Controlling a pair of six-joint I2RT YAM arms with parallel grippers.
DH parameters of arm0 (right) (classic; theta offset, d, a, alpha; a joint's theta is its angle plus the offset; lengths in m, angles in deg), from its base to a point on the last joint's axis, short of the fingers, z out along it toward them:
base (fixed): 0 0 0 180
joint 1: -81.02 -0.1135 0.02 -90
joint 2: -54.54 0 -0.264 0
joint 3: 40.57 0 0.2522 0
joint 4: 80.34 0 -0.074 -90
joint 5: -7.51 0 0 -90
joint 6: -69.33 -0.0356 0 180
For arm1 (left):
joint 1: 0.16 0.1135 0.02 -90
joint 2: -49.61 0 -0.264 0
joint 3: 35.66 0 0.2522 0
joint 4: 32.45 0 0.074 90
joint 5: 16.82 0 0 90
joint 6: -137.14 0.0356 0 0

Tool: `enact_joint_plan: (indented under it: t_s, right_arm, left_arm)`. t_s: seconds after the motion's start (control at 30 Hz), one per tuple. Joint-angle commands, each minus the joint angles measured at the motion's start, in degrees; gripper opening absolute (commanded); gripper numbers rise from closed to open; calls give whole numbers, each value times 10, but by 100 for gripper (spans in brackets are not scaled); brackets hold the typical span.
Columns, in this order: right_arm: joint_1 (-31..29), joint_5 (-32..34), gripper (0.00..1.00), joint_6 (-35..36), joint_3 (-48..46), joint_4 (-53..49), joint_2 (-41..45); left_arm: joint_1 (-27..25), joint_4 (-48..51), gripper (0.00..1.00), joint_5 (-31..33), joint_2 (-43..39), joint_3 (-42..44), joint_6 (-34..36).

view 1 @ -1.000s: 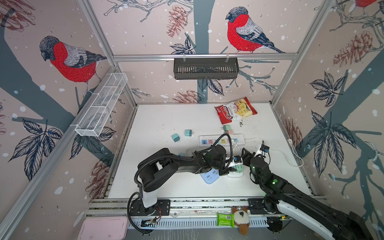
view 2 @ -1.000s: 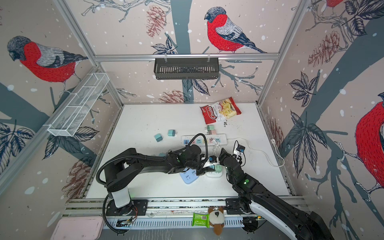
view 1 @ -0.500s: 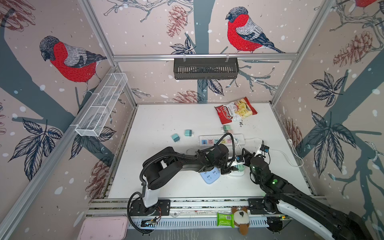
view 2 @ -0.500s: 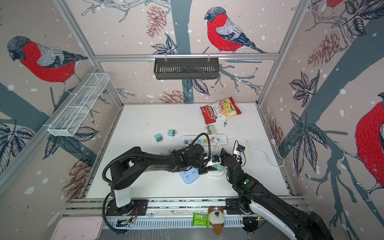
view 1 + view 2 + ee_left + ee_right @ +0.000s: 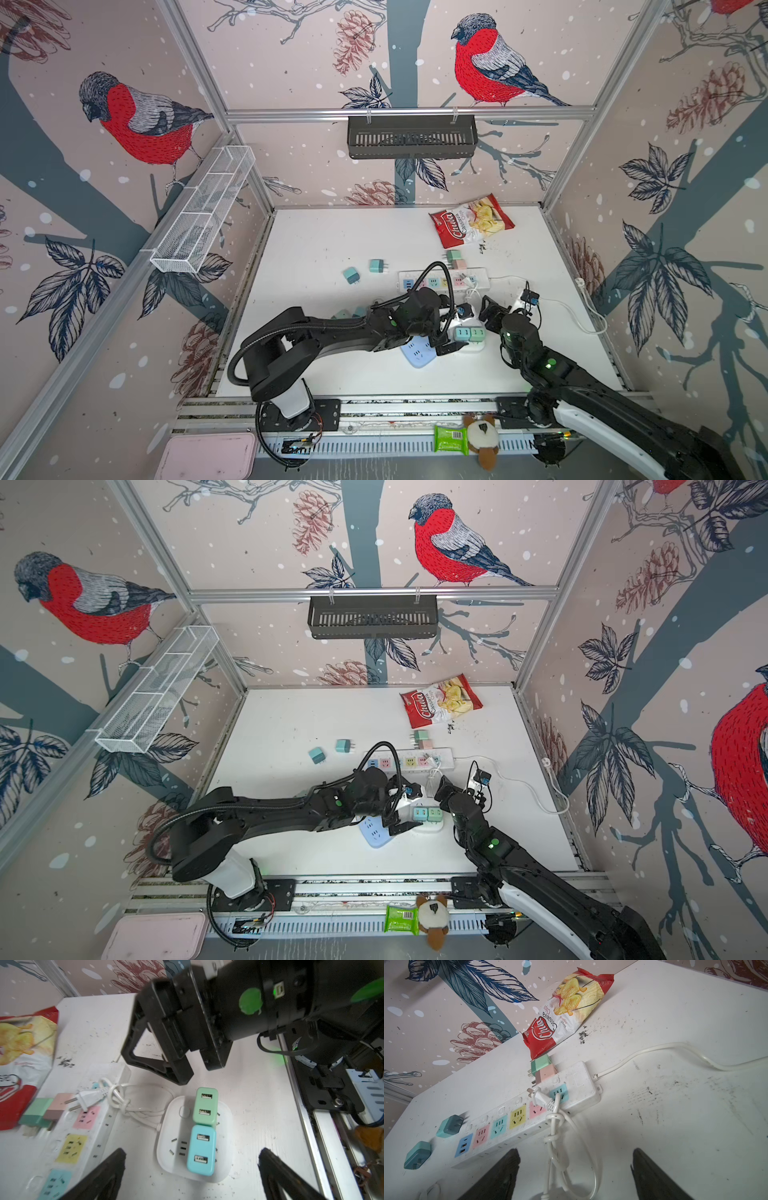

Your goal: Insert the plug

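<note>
Where blue plug (image 5: 201,1150) and green plug (image 5: 205,1106) were seated in the white socket (image 5: 166,1147), left claw (image 5: 192,1155) was noted released beside them; right claw (image 5: 575,1155) was held spread, empty.

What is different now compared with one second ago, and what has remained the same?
The left gripper opened wide, releasing what looks like the light-blue USB adapter, which stands on the white square socket block beside the mint-green USB adapter. The right gripper, empty, and the long white power strip stayed in place.
</note>
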Motion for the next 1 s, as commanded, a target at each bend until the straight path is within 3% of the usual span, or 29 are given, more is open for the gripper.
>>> enact_joint_plan:
  t_s: [0.0, 0.17, 0.3, 0.37, 0.47, 0.6, 0.8, 0.97]
  right_arm:
    - [-1, -36, 85, 24, 10, -3, 5]
    - [-31, -37, 79, 38, 37, -30, 7]
    - [-124, 54, 80, 39, 78, -61, -19]
    - [-177, 100, 79, 31, 108, -81, -46]
    - [-252, 155, 78, 22, 158, -99, -108]
    - [-310, 180, 67, 15, 240, -118, -234]
    - [-321, 126, 46, 0, 367, -145, -429]
    - [-317, 104, 26, -11, 445, -193, -532]
  left_arm:
    - [2, -90, 99, 52, -55, 44, -42]
    - [30, -245, 99, 205, -171, 172, -133]
    - [68, -313, 99, 415, -273, 267, -232]
    - [80, -324, 99, 488, -311, 295, -256]
    - [95, -301, 99, 537, -344, 303, -297]
    - [112, -243, 99, 594, -338, 288, -374]
    - [160, -104, 99, 622, -338, 251, -496]
    - [169, -79, 99, 654, -356, 257, -548]
